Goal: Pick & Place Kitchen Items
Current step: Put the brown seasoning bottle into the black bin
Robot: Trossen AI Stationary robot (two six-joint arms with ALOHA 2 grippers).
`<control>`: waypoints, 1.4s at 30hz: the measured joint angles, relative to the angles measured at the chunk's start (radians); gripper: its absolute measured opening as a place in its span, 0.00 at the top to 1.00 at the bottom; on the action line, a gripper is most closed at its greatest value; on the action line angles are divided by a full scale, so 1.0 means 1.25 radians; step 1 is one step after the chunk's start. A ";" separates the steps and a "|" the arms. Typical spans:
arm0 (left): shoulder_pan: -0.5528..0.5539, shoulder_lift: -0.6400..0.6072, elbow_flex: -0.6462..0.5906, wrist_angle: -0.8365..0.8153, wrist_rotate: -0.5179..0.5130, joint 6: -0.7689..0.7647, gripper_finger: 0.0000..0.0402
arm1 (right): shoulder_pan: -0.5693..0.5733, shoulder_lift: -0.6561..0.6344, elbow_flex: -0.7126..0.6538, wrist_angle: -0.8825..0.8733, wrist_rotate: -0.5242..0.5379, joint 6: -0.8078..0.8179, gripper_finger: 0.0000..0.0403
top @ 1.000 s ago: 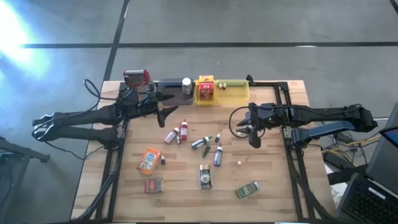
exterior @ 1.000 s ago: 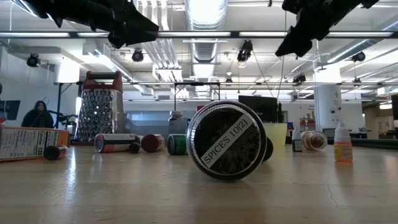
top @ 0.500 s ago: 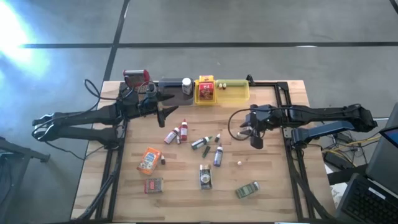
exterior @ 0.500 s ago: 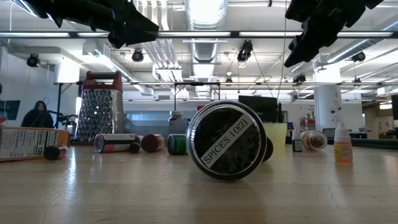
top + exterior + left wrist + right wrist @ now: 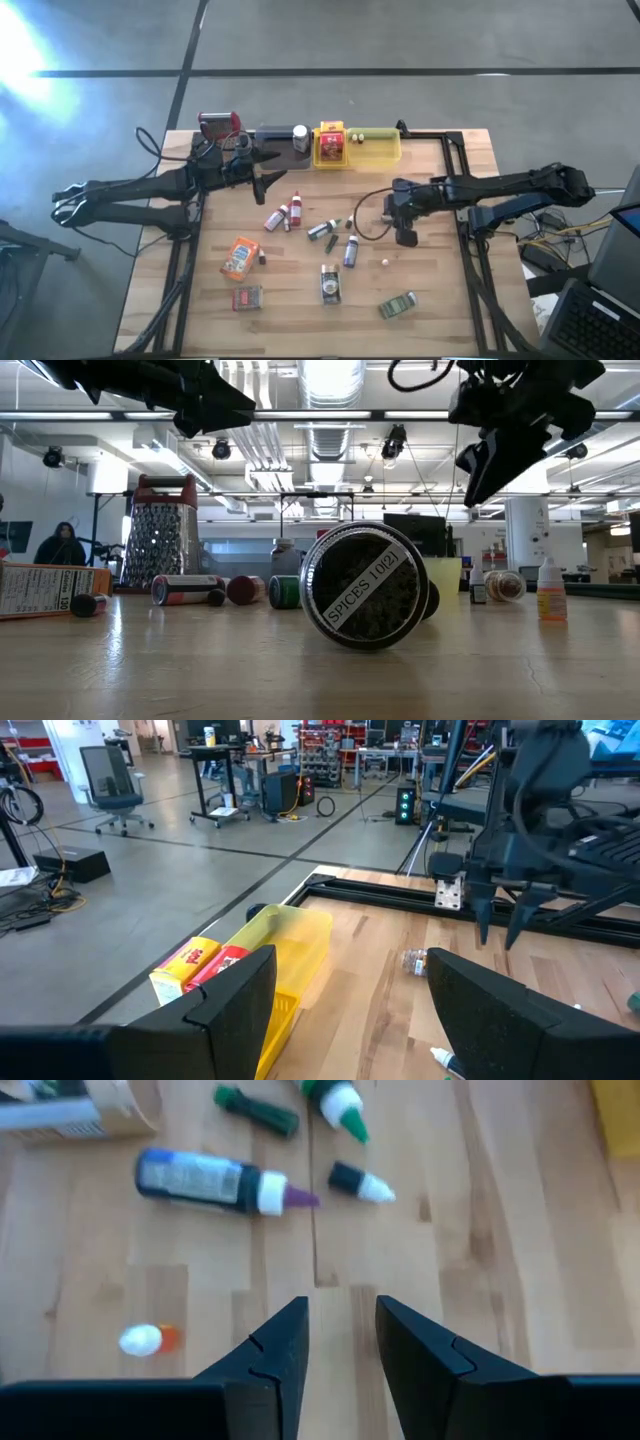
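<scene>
Two arms over wooden table point(image 5: 440, 300). Left gripper point(image 5: 268, 181), upper left of centre in the high view, jaws partly apart, holding nothing. Right gripper point(image 5: 405, 236), right of centre, fingers point(image 5: 285, 1350) parted by a narrow gap, empty, above bare wood. Kitchen items lie loose mid-table: orange packet point(image 5: 239, 257), spice tin point(image 5: 330, 285), blue bottle point(image 5: 212, 1182) beside small white-capped bottle point(image 5: 360, 1183).
</scene>
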 joint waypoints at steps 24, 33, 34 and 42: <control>0.000 0.000 0.000 0.000 0.000 0.000 0.34 | -0.210 -0.005 0.011 -0.116 -0.075 0.439 0.47; 0.000 0.000 0.000 0.000 0.000 0.000 0.34 | -0.269 0.059 0.112 -0.247 -0.073 0.525 0.48; 0.000 0.000 0.000 0.000 0.000 0.000 0.34 | -0.273 0.075 0.128 -0.264 -0.074 0.537 0.48; 0.000 0.000 0.000 0.000 0.000 0.000 0.34 | -0.304 0.238 0.248 -0.345 -0.074 0.646 0.37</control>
